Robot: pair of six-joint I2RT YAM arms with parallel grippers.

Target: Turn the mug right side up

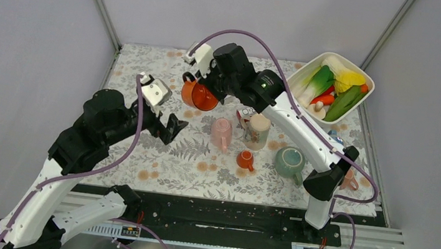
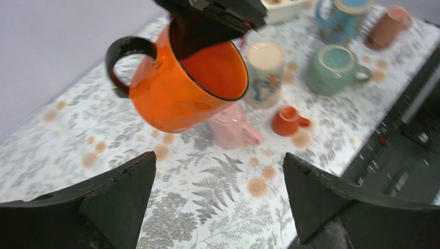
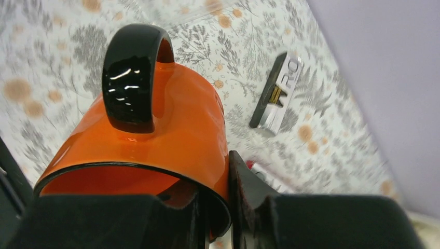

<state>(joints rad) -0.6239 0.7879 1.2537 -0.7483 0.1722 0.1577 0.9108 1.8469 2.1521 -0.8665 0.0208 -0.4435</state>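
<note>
An orange mug (image 1: 199, 96) with a black handle and black rim hangs in the air over the far middle of the table. My right gripper (image 1: 205, 80) is shut on its rim, one finger inside the mug and one outside (image 3: 244, 181). In the left wrist view the mug (image 2: 176, 88) is tilted, its mouth up and to the right, its handle (image 2: 120, 57) at the left. In the right wrist view the mug (image 3: 155, 140) fills much of the left half, handle (image 3: 129, 78) uppermost. My left gripper (image 1: 172, 128) is open and empty, high over the cloth to the mug's near left.
On the flowered cloth (image 1: 139, 153) stand a pink mug (image 1: 221, 133), a tall printed cup (image 1: 258, 130), a small orange cup (image 1: 245, 159) and a green teapot-like mug (image 1: 290, 160). A white tub (image 1: 304, 76) of toy vegetables sits far right. A small box (image 3: 277, 93) lies on the cloth.
</note>
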